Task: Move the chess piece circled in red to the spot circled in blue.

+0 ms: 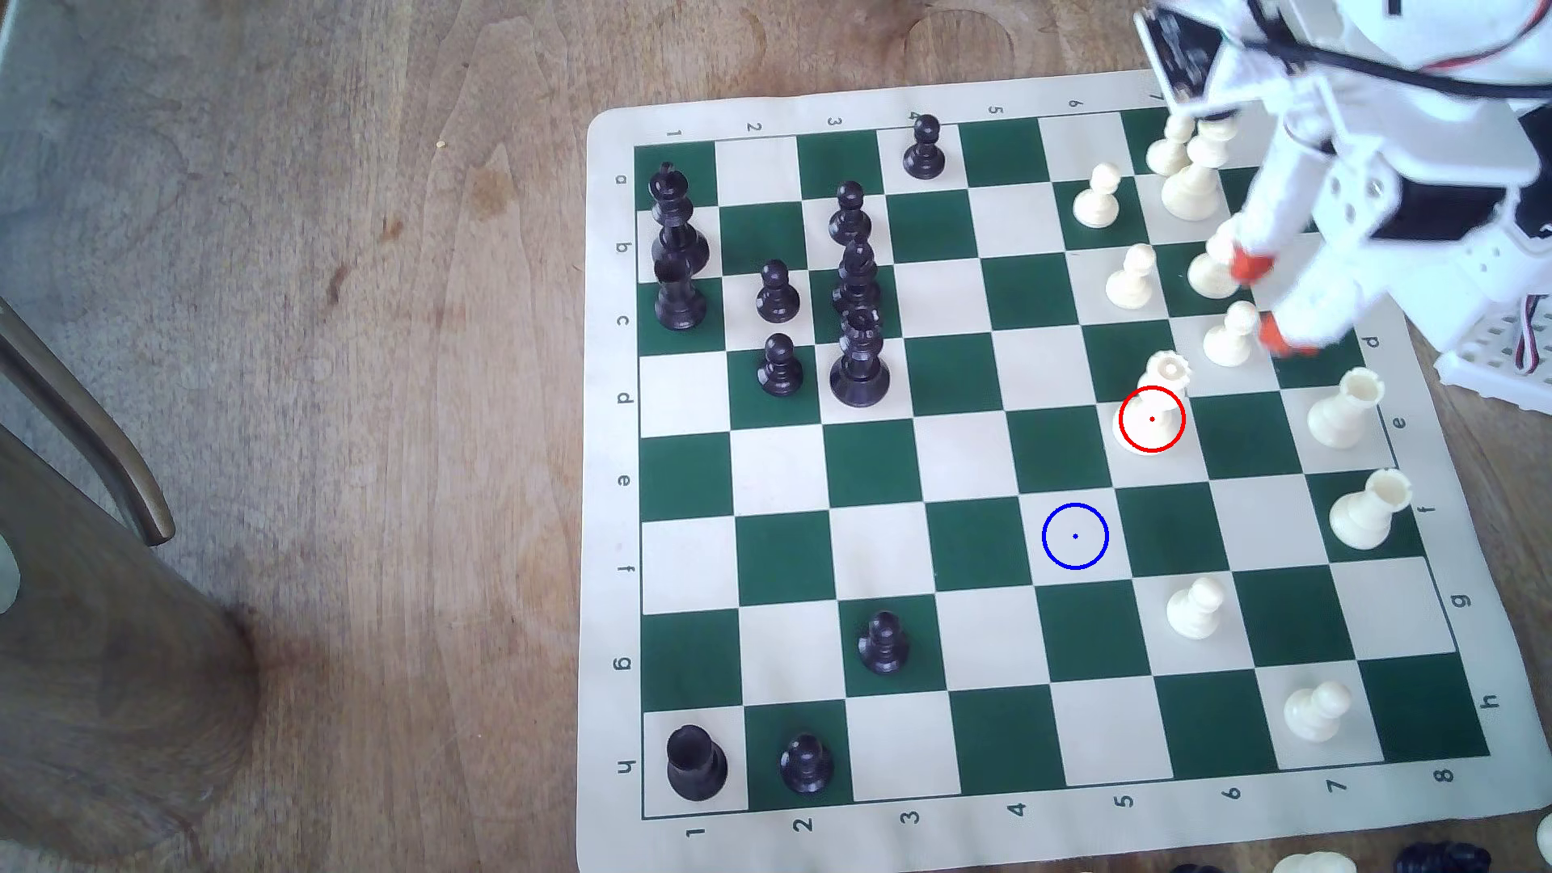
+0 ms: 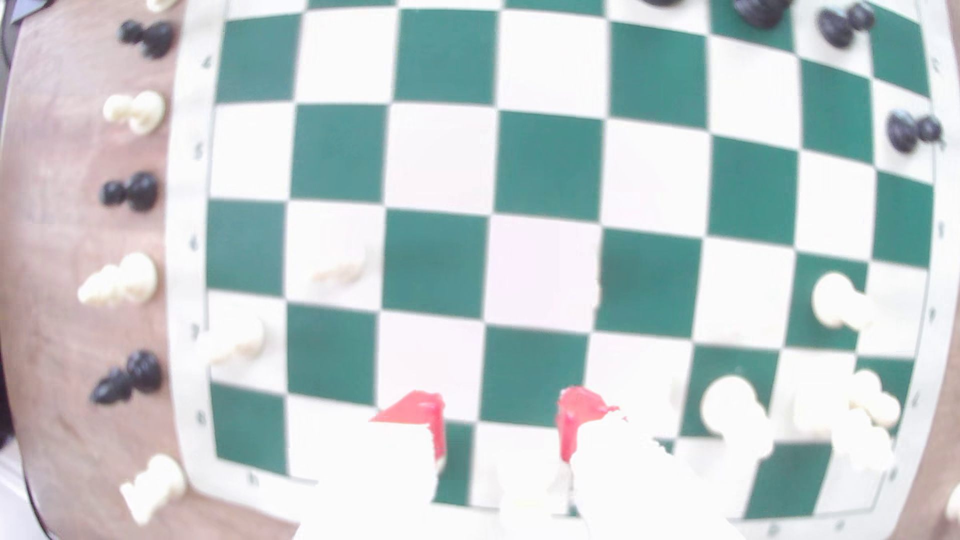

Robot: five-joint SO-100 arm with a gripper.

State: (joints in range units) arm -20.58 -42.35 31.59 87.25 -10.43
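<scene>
Queen [image 1: 1163,382], cream-white with a scalloped ring crown and flared base, stands upright on a cream square, its base inside the red ring. One row nearer the camera and one column toward the exterior view's left lies the blue-ringed square [image 1: 1075,536], bare. Green-and-cream roll-up board [image 1: 966,537] rests on a brown wooden table [image 1: 336,336]. Cream pawns [image 1: 1230,336] crowd just beyond the queen, rooks [image 1: 1344,411] stand toward the exterior view's right, and black pieces [image 1: 858,361] cluster well apart at its left. White gripper [image 1: 1264,302] with orange-red tips hovers over the pawns, jaws parted, holding nothing.
</scene>
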